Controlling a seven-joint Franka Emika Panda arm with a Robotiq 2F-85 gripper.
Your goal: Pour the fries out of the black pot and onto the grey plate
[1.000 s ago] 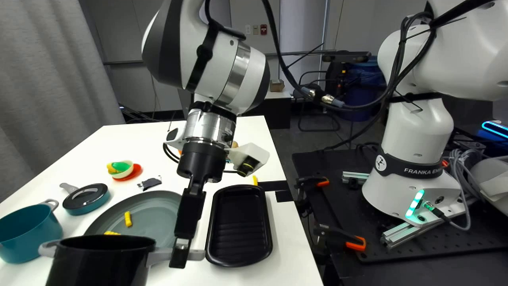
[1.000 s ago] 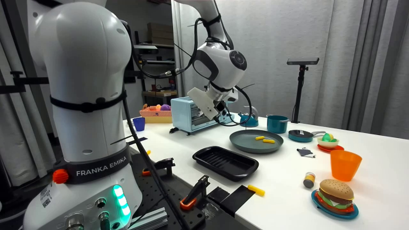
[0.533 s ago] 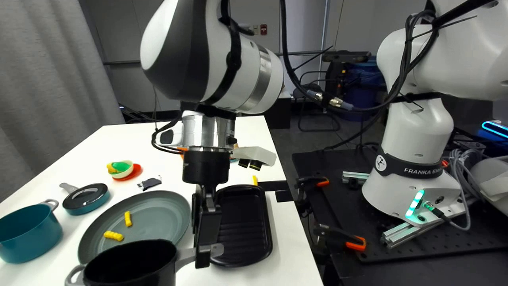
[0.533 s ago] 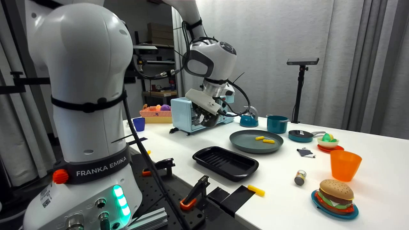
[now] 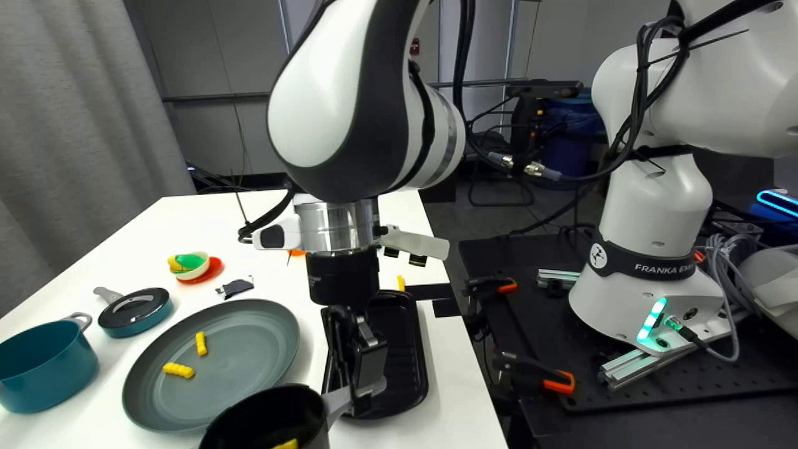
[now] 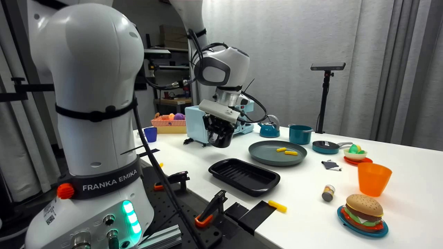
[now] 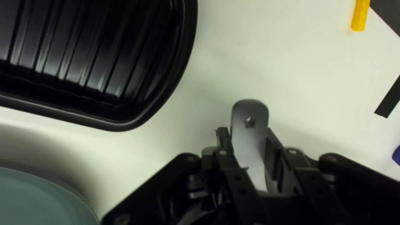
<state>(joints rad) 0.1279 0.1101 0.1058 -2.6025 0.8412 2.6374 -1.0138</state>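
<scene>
Jaws: clamped on the grey handle (image 7: pixel 250 140) of the black pot (image 5: pixel 265 415), closing on it from both sides in the wrist view. In an exterior view the pot is cut off by the lower edge; its base is out of frame, so contact with the bench (image 5: pixel 452 386) cannot be judged. One fry (image 5: pixel 287 444) inside it is clipped by that same edge. Elsewhere, pot (image 6: pixel 225 141) and jaws merge into one dark mass. A second fry (image 5: pixel 178 370) and a third (image 5: pixel 201 343) lie apart on the grey plate (image 5: pixel 234 374), confirmed in both exterior views; the wrist view crops the plate at lower left. The ridged grill pan (image 7: pixel 93 59) is cropped at upper left. A further fry (image 6: pixel 277 206) lies on the bench near the pan. A blue item (image 7: pixel 396 155) at the wrist view's right edge is unidentifiable.
</scene>
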